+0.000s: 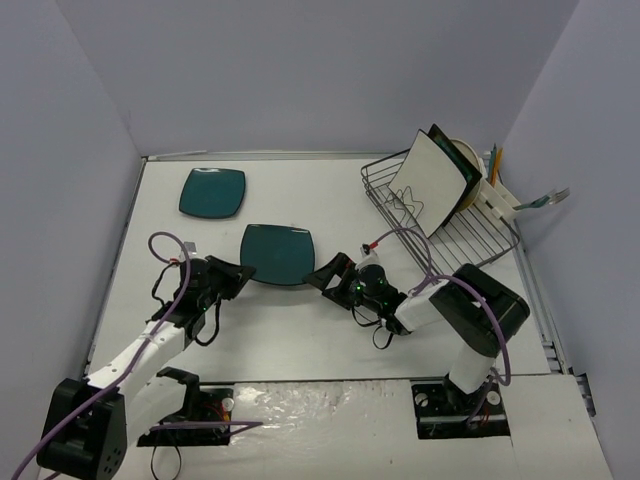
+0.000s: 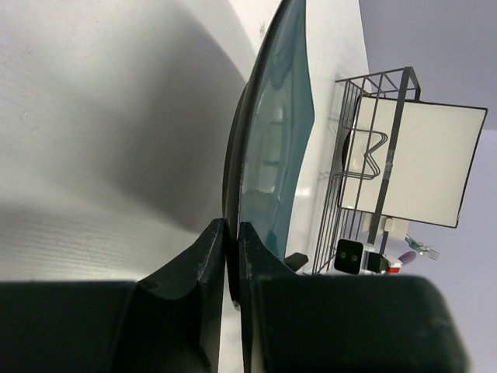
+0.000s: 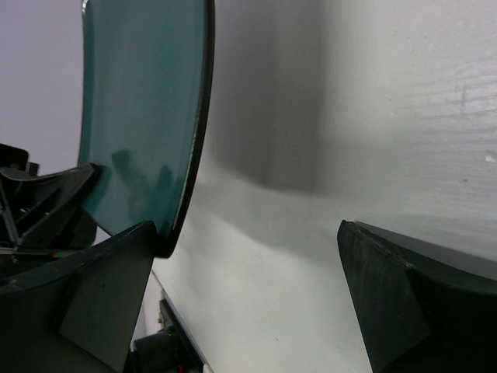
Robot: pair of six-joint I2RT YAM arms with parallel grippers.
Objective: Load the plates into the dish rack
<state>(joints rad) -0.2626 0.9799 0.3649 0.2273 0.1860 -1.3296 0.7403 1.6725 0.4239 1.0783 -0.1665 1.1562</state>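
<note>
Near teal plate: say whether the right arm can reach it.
Probably yes: the right gripper is open beside the near teal plate, nothing between them; the left gripper grips the opposite edge.

Plate (image 1: 277, 254) between left gripper (image 1: 240, 272), right gripper (image 1: 320, 276); rack (image 1: 465, 240) far right.

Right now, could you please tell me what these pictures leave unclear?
1. Top view: the white plate hides most of the plates behind it in the dish rack, so their count is unclear.
2. Right wrist view: the held teal plate overlaps a finger of the right gripper, so contact is unclear.
3. Top view: the utensil holder contents are too small.
</note>
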